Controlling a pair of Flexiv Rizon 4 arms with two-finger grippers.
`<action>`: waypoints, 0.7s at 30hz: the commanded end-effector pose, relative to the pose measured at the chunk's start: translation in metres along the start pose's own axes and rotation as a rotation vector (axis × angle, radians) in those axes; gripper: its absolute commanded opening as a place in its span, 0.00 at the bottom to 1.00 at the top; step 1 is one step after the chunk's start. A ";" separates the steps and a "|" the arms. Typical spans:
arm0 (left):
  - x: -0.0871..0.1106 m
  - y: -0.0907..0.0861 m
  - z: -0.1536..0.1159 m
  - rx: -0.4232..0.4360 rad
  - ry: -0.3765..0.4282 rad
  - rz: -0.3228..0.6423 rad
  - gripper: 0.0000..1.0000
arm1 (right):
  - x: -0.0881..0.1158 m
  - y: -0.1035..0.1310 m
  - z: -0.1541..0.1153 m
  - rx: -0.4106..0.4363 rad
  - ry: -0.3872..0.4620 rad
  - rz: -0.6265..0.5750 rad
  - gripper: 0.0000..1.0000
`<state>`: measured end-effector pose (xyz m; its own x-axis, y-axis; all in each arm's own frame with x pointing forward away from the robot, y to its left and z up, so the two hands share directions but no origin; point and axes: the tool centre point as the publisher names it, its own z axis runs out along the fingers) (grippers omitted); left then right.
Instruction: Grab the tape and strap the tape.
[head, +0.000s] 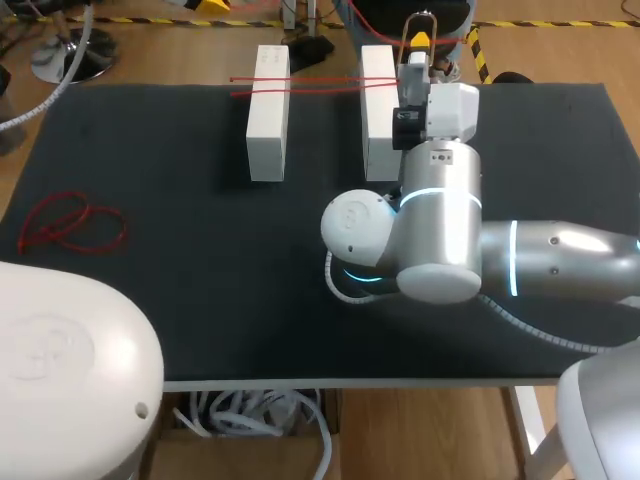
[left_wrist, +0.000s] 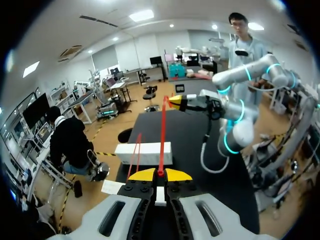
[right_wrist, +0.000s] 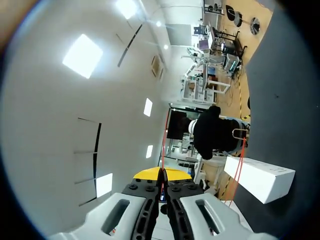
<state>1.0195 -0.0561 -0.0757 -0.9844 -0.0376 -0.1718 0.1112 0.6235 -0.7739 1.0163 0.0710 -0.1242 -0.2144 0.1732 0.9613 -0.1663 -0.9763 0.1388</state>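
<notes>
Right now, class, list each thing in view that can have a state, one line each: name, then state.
left gripper: shut on the red tape
right gripper: shut on the red tape
red tape: strung between the two grippers
white blocks: side by side on the table, apart
loose red strand: tangled on the table, untouched

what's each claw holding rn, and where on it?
Both hold the red tape: the left claw pinches a taut strand between its fingertips; the right claw pinches the far end, past the white block.
</notes>
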 end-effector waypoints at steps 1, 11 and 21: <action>0.008 -0.006 -0.004 -0.095 0.011 0.016 0.00 | 0.002 0.002 0.001 0.003 -0.005 -0.001 0.00; 0.016 -0.010 -0.006 -0.167 0.087 0.059 0.00 | 0.002 0.002 0.001 0.003 -0.005 -0.001 0.00; 0.018 -0.011 -0.008 -0.254 0.078 0.062 0.00 | 0.002 0.002 0.001 0.003 -0.005 -0.001 0.00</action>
<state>1.0003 -0.0547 -0.0688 -0.9847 0.0619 -0.1631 0.1505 0.7746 -0.6143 1.0162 0.0717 -0.1242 -0.2140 0.1730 0.9614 -0.1675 -0.9761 0.1383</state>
